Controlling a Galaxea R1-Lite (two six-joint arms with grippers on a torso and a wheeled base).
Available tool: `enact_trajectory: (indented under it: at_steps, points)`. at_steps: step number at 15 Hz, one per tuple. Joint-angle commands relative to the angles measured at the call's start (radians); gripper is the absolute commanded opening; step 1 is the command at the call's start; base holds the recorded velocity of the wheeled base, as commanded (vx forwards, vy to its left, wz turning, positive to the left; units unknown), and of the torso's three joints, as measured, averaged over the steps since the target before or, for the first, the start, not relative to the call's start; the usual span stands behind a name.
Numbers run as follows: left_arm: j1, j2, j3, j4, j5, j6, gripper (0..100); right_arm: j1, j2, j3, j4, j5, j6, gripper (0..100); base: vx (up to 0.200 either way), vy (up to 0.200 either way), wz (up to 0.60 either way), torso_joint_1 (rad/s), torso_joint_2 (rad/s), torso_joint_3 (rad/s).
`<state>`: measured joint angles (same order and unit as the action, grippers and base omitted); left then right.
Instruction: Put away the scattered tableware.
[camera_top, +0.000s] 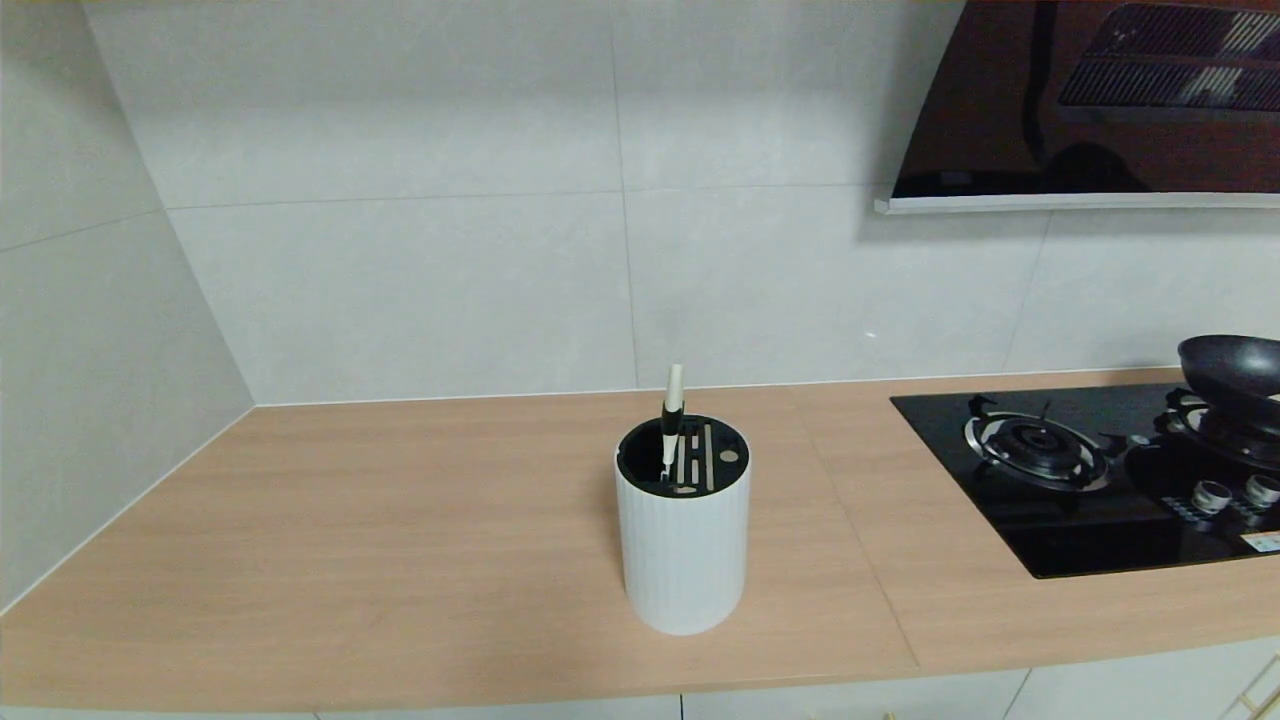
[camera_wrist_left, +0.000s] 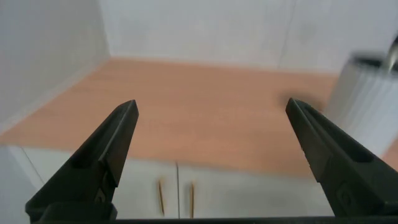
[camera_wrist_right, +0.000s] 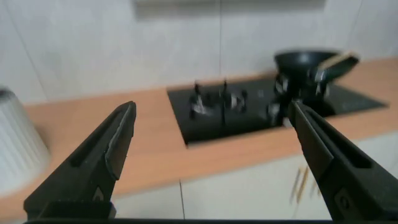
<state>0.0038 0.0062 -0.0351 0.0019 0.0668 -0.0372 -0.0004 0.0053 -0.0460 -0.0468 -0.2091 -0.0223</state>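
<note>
Wood-toned countertop (camera_top: 400, 520) lay beyond my left gripper (camera_wrist_left: 211, 104) and right gripper (camera_wrist_right: 211, 106), both with fingers spread. Mid-counter, a white holder (camera_top: 684, 540) held one utensil (camera_top: 671, 415) upright, its lower end hidden inside. Farther right sat the hob (camera_top: 1080, 470), its pan (camera_top: 1230, 370) cut off at the edge; tiled wall (camera_top: 400, 300) behind.

A white ribbed holder (camera_top: 684, 560) stands upright near the middle of the wooden worktop (camera_top: 400, 530). Its black slotted top holds one utensil (camera_top: 671, 415), whose black-and-cream handle sticks up, leaning slightly, at the 9 o'clock side of the insert. At 3 o'clock from the holder, well apart, lies a black gas hob (camera_top: 1080, 500); a dark pan (camera_top: 1235, 372) sits on its far burner. A range hood (camera_top: 1090, 110) hangs at 1 o'clock.
</note>
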Motion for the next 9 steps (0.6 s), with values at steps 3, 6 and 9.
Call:
enact_trajectory:
  at_steps: [3,6,9]
  points:
    - [0.001,-0.005,0.035,0.0,-0.084,0.068,100,-0.001,-0.004,0.046,0.035,0.136,0.019,100,0.0,0.0,0.0,0.0,0.0,0.0]
    - [0.001,-0.005,0.035,0.001,-0.084,0.082,100,-0.001,-0.004,0.044,0.047,0.151,-0.019,100,0.0,0.0,0.0,0.0,0.0,0.0]
    - [0.001,-0.005,0.035,0.0,-0.085,0.063,100,-0.001,-0.002,0.046,0.045,0.154,0.005,100,0.0,0.0,0.0,0.0,0.0,0.0]
